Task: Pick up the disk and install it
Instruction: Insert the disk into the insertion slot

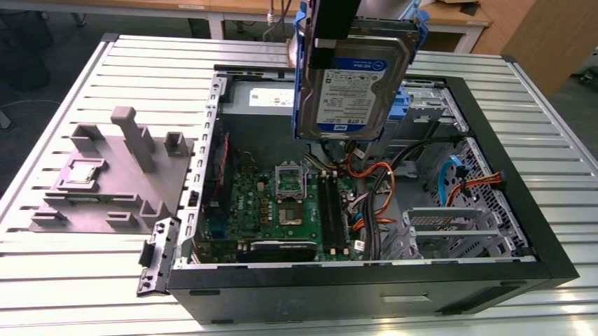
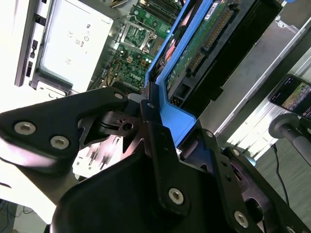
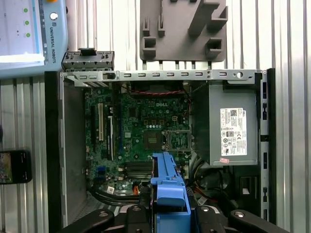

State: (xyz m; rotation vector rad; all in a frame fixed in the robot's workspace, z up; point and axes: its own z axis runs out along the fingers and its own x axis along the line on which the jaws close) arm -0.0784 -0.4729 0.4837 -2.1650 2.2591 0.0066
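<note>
The disk [image 1: 353,87], a silver-grey hard drive with a white-and-blue label in a blue plastic bracket, hangs upright in the air above the far middle of the open computer case [image 1: 374,283]. My gripper [image 1: 325,42] comes down from above and is shut on the bracket's edge. In the second wrist view the black fingers [image 2: 151,104] clamp the blue bracket [image 2: 170,114], with the drive's circuit-board side [image 2: 204,43] stretching away from them. In the first wrist view the bracket [image 3: 167,187] sits between the gripper's arms over the motherboard [image 3: 146,131].
Inside the case lie the green motherboard [image 1: 285,203], the grey power-supply box [image 3: 232,131], orange and black cables [image 1: 379,185] and metal drive bays [image 1: 444,227]. A grey fixture block [image 1: 112,175] stands at the exterior view's left on the slatted table [image 1: 84,273]. A phone [image 3: 14,166] lies beside the case.
</note>
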